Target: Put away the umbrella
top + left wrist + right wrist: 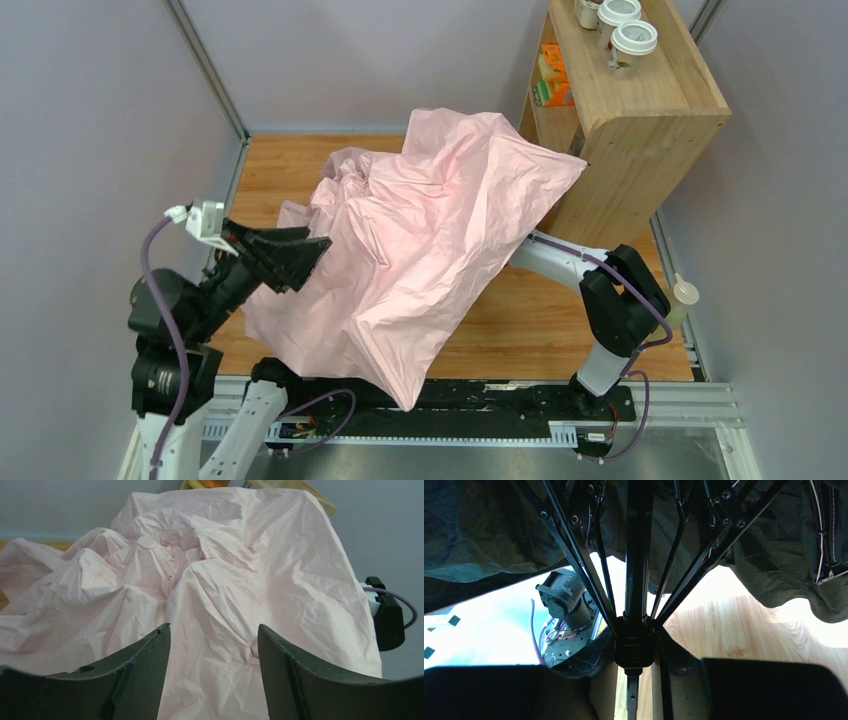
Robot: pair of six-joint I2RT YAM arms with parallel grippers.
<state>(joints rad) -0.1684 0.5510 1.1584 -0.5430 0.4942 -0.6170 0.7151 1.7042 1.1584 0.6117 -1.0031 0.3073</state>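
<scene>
The umbrella's pale pink canopy lies crumpled and half collapsed over the middle of the wooden table. Its round pink tip cap shows in the left wrist view. My left gripper is open and empty at the canopy's left edge, with the pink fabric just ahead between its fingers. My right gripper is under the canopy and hidden in the top view. Its fingers are closed on the black runner, where the splayed ribs meet. The handle is out of view.
A wooden shelf unit stands at the back right, touching the canopy's far edge, with lidded cups on top. Grey walls close in the left, back and right. The black lining hangs above my right wrist camera.
</scene>
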